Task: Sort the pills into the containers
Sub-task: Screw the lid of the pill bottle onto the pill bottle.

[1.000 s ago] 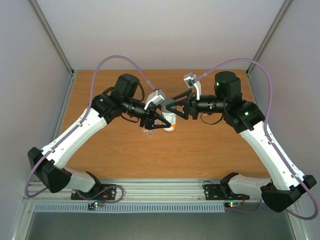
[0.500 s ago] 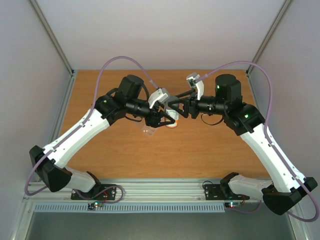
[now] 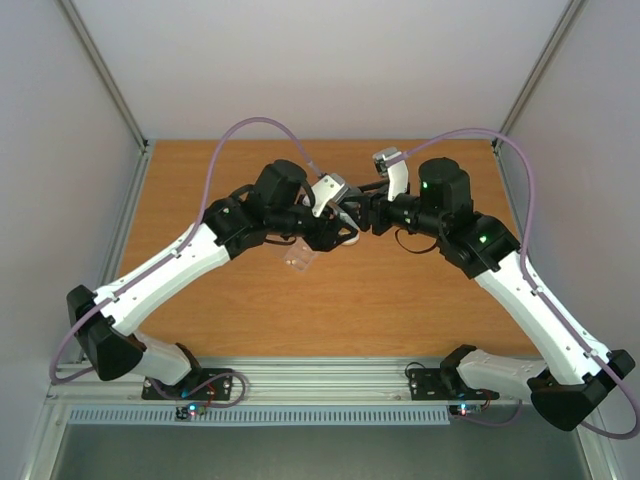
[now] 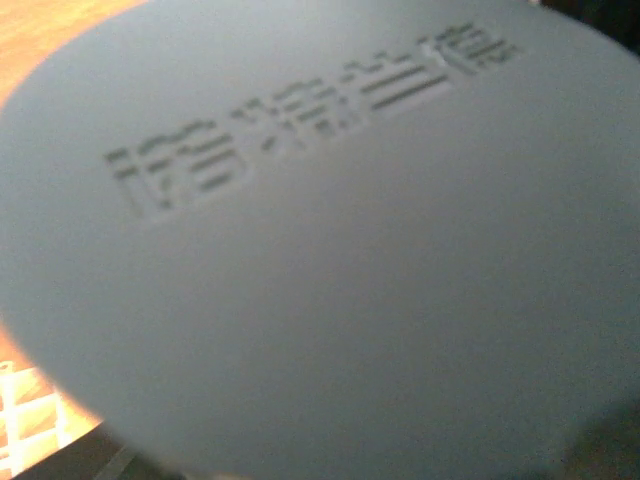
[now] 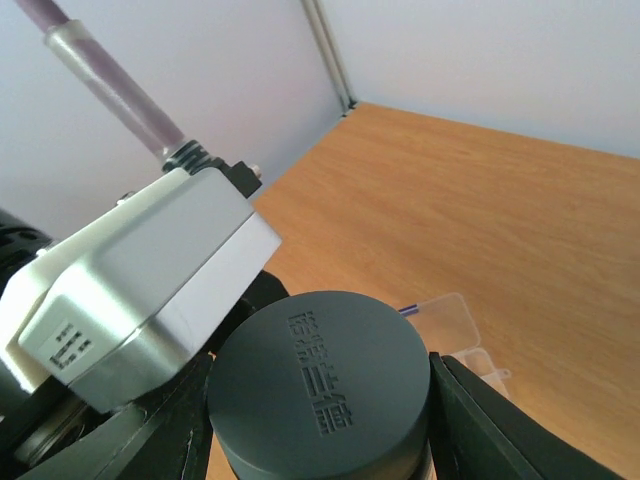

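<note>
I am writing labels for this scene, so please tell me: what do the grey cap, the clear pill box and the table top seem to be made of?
Grey cap: likely moulded plastic, matte; characters are pressed into its top.
Pill box: thin clear plastic, glossy; the wood shows through it.
Table top: wood or wood-look laminate, smooth, with fine grain lines.

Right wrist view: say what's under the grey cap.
Nothing under the cap shows; its own body hides that. Beyond it, the pill box lies on the table.
</note>
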Robot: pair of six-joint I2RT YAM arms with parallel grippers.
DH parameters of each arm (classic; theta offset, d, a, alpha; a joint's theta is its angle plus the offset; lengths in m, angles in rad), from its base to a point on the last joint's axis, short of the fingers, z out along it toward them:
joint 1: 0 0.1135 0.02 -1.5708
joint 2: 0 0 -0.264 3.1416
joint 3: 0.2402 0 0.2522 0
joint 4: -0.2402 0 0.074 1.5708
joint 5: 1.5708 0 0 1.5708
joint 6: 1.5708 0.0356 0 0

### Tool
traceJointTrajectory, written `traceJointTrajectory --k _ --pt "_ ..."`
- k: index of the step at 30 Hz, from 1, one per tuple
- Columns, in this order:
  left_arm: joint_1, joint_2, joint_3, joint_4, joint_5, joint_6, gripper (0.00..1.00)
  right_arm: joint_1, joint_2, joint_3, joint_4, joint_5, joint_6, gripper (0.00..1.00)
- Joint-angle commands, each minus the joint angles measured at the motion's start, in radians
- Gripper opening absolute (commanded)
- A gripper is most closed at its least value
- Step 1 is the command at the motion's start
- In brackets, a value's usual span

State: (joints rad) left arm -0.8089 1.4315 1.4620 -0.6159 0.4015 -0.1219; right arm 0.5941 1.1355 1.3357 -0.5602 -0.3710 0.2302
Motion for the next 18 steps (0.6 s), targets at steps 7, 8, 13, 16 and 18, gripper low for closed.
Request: traceJointTrajectory --k 7,8,13,16,18 --pt "-0.072 0.018 0.092 0.335 -0.267 -0.08 0.0 0.131 0.042 -0.055 -0.073 0.234 0.078 0.21" --pt "-0.072 0.018 0.094 0.34 -0.263 -0.085 0.0 0.133 0.044 -0.058 -0.069 0.235 0.078 0.21" --pt "-0.072 0.018 0.101 0.33 -0.173 -0.067 0.0 0.136 0.035 -0.062 -0.043 0.215 0.066 0.31" --pt "-0.072 0.008 0.089 0.312 -0.143 -0.041 0.0 0.135 0.031 -0.05 -0.04 0.207 0.056 0.45" --pt "-0.071 -0.006 0.072 0.312 -0.132 -0.03 0.0 0.136 0.02 -0.048 -0.031 0.204 0.052 0.52"
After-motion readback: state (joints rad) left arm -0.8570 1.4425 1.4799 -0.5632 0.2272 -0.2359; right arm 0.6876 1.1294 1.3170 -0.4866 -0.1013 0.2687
